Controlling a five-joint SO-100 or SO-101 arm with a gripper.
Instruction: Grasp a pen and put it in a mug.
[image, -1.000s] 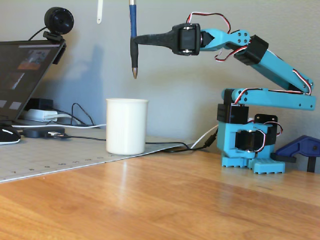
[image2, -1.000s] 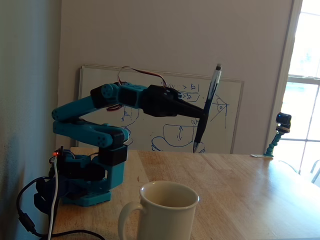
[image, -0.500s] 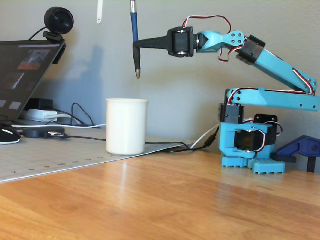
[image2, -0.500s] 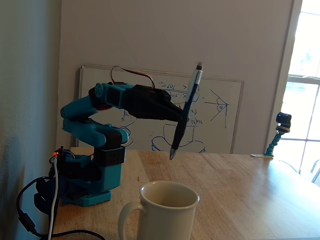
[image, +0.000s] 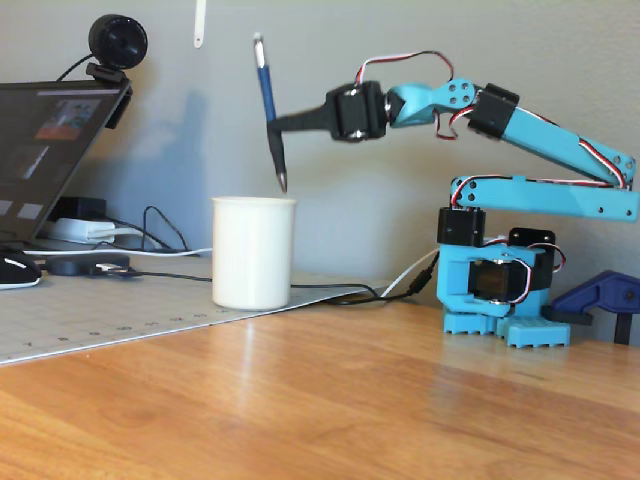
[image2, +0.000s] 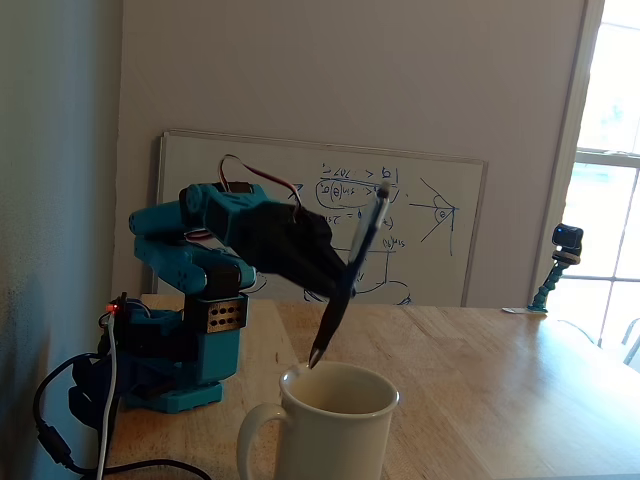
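The end effector (image: 276, 124) clenches the pen (image: 269, 108) near its dark front section, holding it almost upright, tip down, just above the rim of the mug (image: 253, 252). The mug stands on the desk (image: 400, 400) near its back edge.

- In a fixed view the scene was evenly and softly lit, and the wooden table (image: 330, 400) showed a pale sheen across its near surface.
- The arm and webcam (image: 117, 42) threw faint, diffuse shadows onto the grey wall (image: 400, 180).
- In the other fixed view, daylight came from the window (image2: 612, 210) at the right, which was blown out to white.
- There the left wall sat in dim shade, and the gripper (image2: 340, 285) and pen (image2: 345, 285) were smeared by motion blur.
- Both pictures were slightly soft and grainy.
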